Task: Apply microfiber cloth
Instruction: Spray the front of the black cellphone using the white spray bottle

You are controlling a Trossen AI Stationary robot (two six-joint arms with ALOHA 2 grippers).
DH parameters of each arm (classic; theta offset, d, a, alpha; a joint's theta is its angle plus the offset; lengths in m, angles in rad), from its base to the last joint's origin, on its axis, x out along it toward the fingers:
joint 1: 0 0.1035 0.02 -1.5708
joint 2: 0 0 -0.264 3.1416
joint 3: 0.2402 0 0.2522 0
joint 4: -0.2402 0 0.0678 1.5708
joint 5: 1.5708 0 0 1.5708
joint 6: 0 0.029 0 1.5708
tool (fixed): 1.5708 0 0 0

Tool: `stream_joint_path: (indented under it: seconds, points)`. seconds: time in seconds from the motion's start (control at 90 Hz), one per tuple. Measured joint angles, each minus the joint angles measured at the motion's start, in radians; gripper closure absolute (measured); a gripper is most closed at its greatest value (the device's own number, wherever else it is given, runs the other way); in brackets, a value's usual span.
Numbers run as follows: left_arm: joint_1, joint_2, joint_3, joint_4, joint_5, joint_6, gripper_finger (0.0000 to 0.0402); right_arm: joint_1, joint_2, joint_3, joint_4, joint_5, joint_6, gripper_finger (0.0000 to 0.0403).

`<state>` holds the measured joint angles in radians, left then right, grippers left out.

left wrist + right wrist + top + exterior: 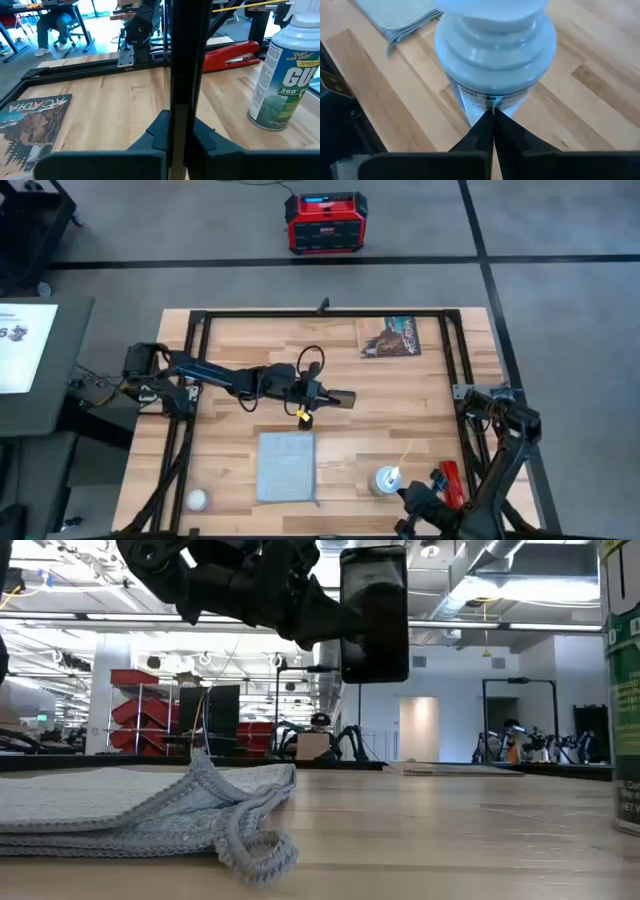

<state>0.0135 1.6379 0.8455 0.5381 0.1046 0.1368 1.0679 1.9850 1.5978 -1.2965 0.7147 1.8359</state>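
Note:
The pale grey-blue microfiber cloth lies flat on the table near its front edge, and one corner is rumpled in the low view. My left gripper reaches from the table's left to above the table's middle, shut on a black phone held high over the wood, beyond the cloth. My right gripper is shut at the near right, its tips just before a white spray can that stands upright. My left gripper pinches the phone's two broad faces between its two fingers; its wrist view shows the phone edge-on. The fingers come level from the table's left. The phone stands upright, lifted clear of the table. My right gripper: I cannot tell whether its shut tips touch the can's lower wall.
A dark printed booklet lies at the far right. A red stapler lies beside the can. A small white round thing sits at the near left. A black frame runs around the table. Bare wood lies between cloth and can.

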Motion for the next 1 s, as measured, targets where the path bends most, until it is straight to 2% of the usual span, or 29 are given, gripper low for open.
stream_joint_path:
  seconds: [0.389, 1.0]
  points:
    - [0.0, 0.0, 0.0, 0.003, 0.0, 0.001, 0.0397, 0.0, -0.001, -0.034, -0.021, -0.025, 0.052, 0.0403]
    - [-0.001, 0.0, 0.0, 0.006, 0.001, -0.002, 0.0397, -0.093, -0.001, -0.033, -0.049, 0.045, -0.097, 0.0403]
